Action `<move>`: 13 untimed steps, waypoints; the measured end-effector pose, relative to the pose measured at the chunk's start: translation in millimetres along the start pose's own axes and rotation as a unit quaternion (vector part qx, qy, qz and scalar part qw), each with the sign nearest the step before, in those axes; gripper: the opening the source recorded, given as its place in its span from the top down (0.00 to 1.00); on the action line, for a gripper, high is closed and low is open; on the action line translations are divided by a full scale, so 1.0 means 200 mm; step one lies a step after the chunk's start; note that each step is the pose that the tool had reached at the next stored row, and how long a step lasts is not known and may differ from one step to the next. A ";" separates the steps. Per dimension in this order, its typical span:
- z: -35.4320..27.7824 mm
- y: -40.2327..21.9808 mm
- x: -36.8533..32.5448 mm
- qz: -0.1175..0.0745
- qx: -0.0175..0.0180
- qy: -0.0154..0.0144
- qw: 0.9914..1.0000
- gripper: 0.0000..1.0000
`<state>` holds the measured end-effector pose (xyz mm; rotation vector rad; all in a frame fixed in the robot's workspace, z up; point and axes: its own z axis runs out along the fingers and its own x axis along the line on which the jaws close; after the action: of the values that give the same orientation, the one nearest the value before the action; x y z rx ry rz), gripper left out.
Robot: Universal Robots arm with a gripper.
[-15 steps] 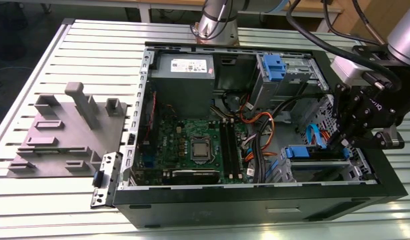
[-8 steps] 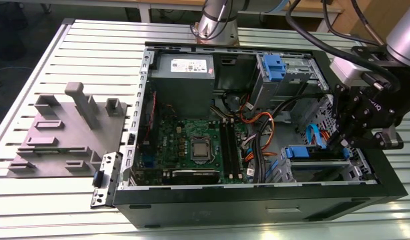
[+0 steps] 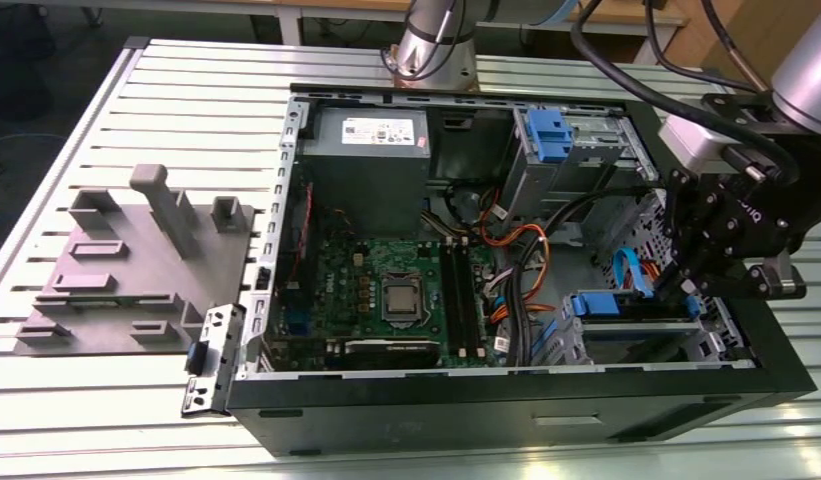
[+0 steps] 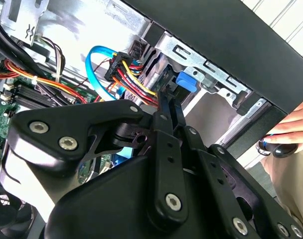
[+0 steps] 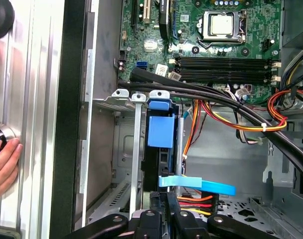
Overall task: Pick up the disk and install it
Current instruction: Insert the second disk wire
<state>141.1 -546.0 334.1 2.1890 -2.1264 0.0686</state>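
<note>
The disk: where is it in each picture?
Exterior view: the disk sits in the case's bay, at the exterior view's right.
First wrist view: edge-on in the metal bay, blue rail showing.
Second wrist view: its blue tab in the bay.
Shared landmark: the light blue cable beside it.

So the counter (image 3: pixel 544 75) is one of those slotted aluminium profile tops, pale silver ribs running across, lit bright and even. Behind it there's a light wood table (image 3: pixel 343 12) with white legs, plus dark floor (image 3: pixel 37 70) off to the exterior view's left. A grey moulded fixture (image 3: pixel 123 265) sits on that side.
</note>
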 end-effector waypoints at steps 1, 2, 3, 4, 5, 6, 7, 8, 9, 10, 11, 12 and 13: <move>0.000 0.000 0.000 0.000 0.000 0.000 1.000 0.84; 0.000 0.000 0.000 0.000 0.000 0.000 1.000 0.84; 0.001 0.000 0.000 0.000 0.000 0.000 1.000 0.84; 0.001 0.001 0.000 0.000 0.000 0.000 1.000 0.84; 0.002 0.001 0.000 0.000 0.000 0.000 1.000 0.84; 0.003 0.001 0.000 0.000 0.000 0.000 1.000 0.84; 0.003 0.001 0.000 0.000 0.000 0.000 1.000 0.84; 0.003 0.001 0.000 0.000 0.000 0.000 1.000 0.84; 0.003 0.001 0.000 0.000 0.000 0.000 1.000 0.84; 0.003 0.001 0.000 0.000 0.000 0.000 1.000 0.84; 0.003 0.001 0.000 0.000 0.000 0.000 1.000 0.84; 0.004 0.001 0.000 0.000 0.000 0.000 1.000 0.84; 0.004 0.001 0.000 0.000 0.000 0.000 1.000 0.84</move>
<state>140.9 -546.0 333.3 2.1887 -2.1267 0.0687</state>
